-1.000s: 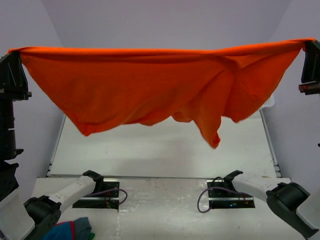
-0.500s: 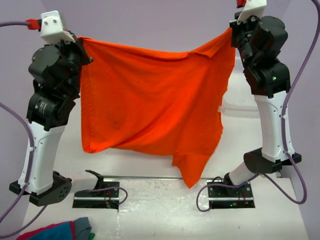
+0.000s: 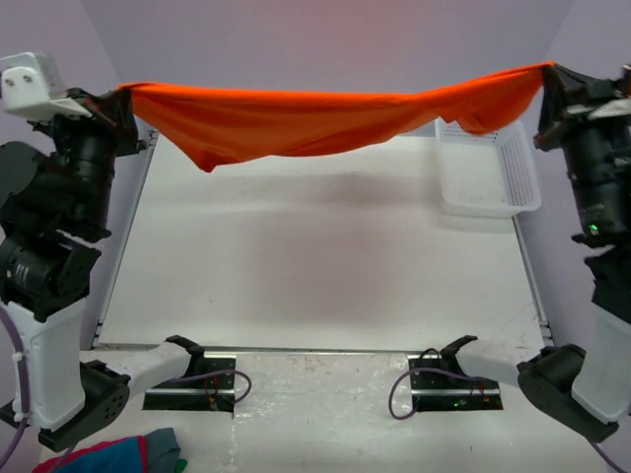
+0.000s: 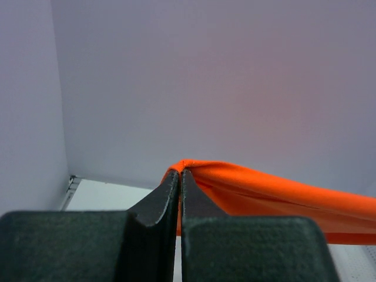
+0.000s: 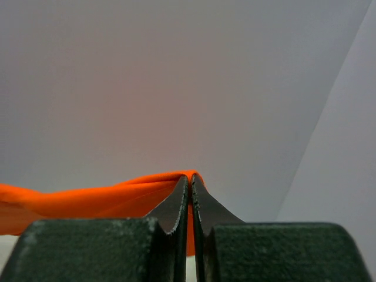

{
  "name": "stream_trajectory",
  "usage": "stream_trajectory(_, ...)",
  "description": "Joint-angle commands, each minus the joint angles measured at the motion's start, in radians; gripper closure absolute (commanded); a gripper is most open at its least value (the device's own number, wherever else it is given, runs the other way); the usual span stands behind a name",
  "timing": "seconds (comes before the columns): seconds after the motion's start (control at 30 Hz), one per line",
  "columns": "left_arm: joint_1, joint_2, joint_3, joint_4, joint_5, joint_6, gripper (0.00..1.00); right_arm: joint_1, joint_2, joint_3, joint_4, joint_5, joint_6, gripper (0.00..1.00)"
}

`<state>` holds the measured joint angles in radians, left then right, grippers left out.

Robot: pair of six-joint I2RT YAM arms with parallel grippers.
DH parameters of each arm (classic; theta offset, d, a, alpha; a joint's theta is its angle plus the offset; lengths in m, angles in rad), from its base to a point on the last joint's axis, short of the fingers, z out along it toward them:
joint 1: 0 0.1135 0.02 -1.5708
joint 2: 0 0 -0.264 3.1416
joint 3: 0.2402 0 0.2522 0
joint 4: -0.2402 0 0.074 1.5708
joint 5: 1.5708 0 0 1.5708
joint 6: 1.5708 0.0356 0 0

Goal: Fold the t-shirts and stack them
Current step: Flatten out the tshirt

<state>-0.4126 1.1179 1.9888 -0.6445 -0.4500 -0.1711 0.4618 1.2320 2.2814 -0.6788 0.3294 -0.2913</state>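
Note:
A bright orange t-shirt (image 3: 315, 120) hangs stretched in the air between my two grippers, high over the far half of the table. My left gripper (image 3: 126, 94) is shut on its left corner. My right gripper (image 3: 545, 74) is shut on its right corner. The cloth sags a little in the middle and a fold droops at the left (image 3: 207, 158). In the left wrist view the black fingers pinch the orange cloth (image 4: 247, 188), which runs off to the right. In the right wrist view the cloth (image 5: 88, 202) runs off to the left from the shut fingers.
A white mesh basket (image 3: 488, 172) stands at the table's far right, partly under the shirt's right end. A red, blue and grey cloth bundle (image 3: 128, 455) lies at the near left by the left arm's base. Grey walls close in at the back and both sides.
The shirt hung down as a tall sheet between raised, closer arms; now both arms have swung apart and outward, and the shirt is pulled into a flatter band over the far table.

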Motion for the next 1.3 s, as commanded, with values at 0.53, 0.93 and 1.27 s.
stream_trajectory(0.53,0.011,0.19,0.064,0.055,0.139,-0.061,1.0,0.043,0.056,0.039,0.061,0.046,-0.081,1.0)
stream_trajectory(0.93,0.227,0.275,0.117,0.039,0.241,-0.059,1.0,-0.092,0.236,0.104,0.05,-0.012,-0.029,1.0)
stream_trajectory(1.27,0.227,0.091,0.08,-0.007,0.355,-0.077,1.0,0.05,-0.001,0.041,0.03,0.05,-0.054,1.0)
